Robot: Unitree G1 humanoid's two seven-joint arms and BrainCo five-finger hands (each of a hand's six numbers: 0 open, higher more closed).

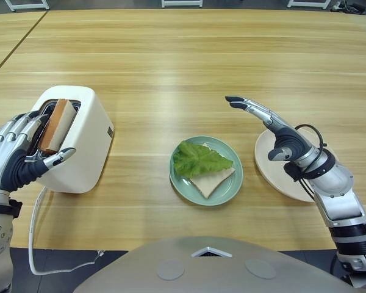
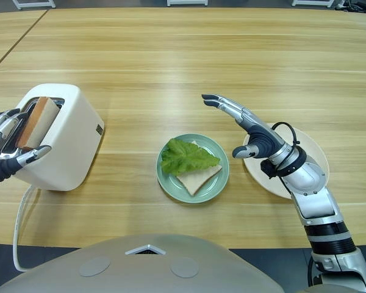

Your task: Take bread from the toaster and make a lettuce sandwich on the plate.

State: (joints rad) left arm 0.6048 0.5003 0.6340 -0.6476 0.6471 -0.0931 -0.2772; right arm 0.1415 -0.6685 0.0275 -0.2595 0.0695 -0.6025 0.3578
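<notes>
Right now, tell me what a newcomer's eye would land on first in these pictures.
The green plate at the centre, with a lettuce leaf lying on a slice of bread. At the left, the left hand is open beside a second slice standing in the white toaster. At the right, the right hand hangs open, fingers stretched, above a cream plate.
</notes>
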